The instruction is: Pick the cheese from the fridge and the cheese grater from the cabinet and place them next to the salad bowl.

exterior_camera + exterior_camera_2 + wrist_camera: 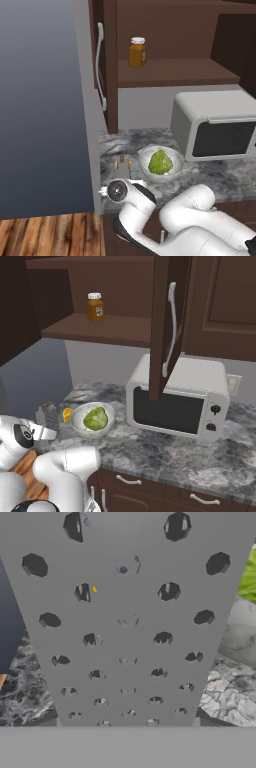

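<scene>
Grey tapered cheese grater (125, 622), perforated face, upright beside salad bowl (80, 428).

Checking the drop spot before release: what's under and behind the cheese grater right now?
The cheese grater stands on the marble counter. Beside it are the cheese and salad bowl. Its body hides the counter directly behind it.

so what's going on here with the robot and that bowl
The white robot arm has its pincer low at the marble counter, right by the grey metal box grater, whose perforated face is close up in the hand view. The grater stands beside the pale salad bowl of green lettuce, with the small orange cheese wedge between them. An amber jar remains on the open brown cabinet's shelf.
</scene>
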